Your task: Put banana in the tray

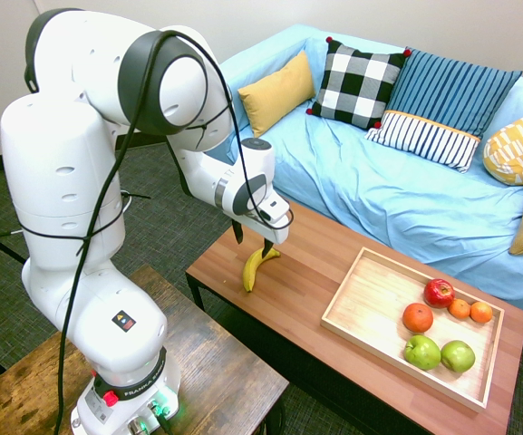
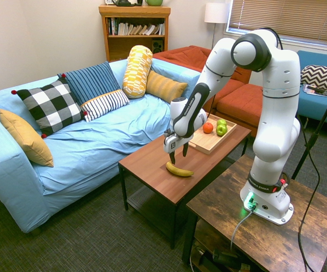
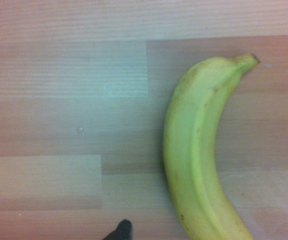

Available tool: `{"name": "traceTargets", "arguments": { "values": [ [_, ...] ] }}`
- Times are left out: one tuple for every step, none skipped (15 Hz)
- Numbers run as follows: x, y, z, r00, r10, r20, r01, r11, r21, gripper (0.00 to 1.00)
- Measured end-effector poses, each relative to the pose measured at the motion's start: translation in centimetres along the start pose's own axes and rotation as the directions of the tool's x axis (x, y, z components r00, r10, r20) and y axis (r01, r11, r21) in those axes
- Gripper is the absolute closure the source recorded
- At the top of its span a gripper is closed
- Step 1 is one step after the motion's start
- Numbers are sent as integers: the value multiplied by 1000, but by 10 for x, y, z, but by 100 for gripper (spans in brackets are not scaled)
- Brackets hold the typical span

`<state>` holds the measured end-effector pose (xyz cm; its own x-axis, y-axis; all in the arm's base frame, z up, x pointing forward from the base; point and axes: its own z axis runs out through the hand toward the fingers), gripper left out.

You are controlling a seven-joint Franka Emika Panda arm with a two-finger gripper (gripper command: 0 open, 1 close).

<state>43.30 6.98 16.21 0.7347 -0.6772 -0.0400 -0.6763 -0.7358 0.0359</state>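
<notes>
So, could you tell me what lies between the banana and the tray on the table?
Nothing: in the first exterior view only bare tabletop separates the banana from the tray; the fruit all sits inside the tray.

Support: a low reddish-brown wooden coffee table (image 1: 306, 281) with dark legs, standing just in front of the blue sofa.
Landmark: the tray (image 1: 370, 304), a shallow light-wood rectangle lying flat on one end of the table top.
Banana: the banana (image 1: 254, 267) lies flat on the bare wood, well apart from the tray, near the opposite end of the table.
Between tray and banana: only bare table top.
Tray edges: its rim runs close along the table's edges.
</notes>
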Motion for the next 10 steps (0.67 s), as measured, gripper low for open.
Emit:
{"name": "traceTargets", "arguments": {
  "values": [
    [-2,-1,10,1000,-3,2,3,1000,-4,0],
    [-3,-3,20,1000,-1,5,1,1000,-6,0],
    [-4,-4,28,1000,2,7,-1,1000,-6,0],
    [-5,-4,35,1000,5,12,-5,1000,-7,0],
    [-6,-4,41,1000,7,14,-7,1000,-7,0],
    [-6,-3,47,1000,7,16,-6,1000,-8,0],
    [-6,-2,51,1000,6,11,-6,1000,-8,0],
    [-6,-2,54,1000,8,2,-8,1000,-4,0],
    [-5,-2,57,1000,13,-4,-13,1000,0,0],
    [-4,-2,58,1000,15,-11,-15,1000,4,0]
  ]
}}
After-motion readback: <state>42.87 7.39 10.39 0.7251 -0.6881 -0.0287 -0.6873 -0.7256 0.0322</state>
